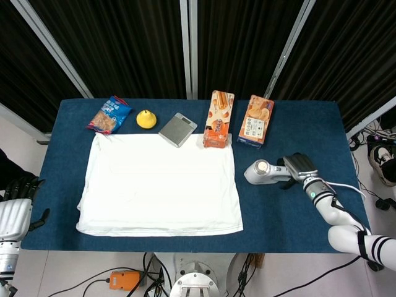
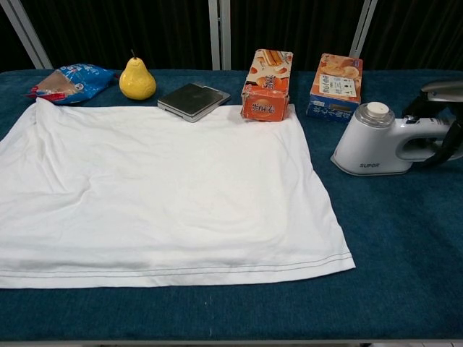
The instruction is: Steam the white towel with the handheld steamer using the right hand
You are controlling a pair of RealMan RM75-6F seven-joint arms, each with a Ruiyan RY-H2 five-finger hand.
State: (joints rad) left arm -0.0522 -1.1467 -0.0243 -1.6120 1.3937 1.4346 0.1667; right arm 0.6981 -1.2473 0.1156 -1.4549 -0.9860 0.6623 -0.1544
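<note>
A dark-curtained backdrop stands behind my table [image 1: 309,210], which is covered in blue cloth.

1. The white towel [image 1: 161,182] lies flat and spread across the left and centre of the cloth, its right edge near the steamer but not touching it. I judge that it is laid open so the steamer can pass over the whole surface.
2. The handheld steamer [image 2: 376,141] stands on the cloth to the right of the towel, body toward the towel and handle pointing away toward my right side. That orientation presents the handle to the arm assigned to the task.
3. My right hand [image 1: 299,167] is at that handle, fingers curled over and around it in both views. Whether the grip is fully tight, I cannot tell; the steamer rests on the table, not lifted. My forearm reaches in from the lower right.
4. My left hand [image 1: 17,204] hangs off the table's left edge, holding nothing, fingers loosely apart.
5. Along the far edge: snack bag [image 1: 109,114], pear [image 1: 146,119], grey scale [image 1: 177,129], two biscuit boxes [image 1: 218,119].
</note>
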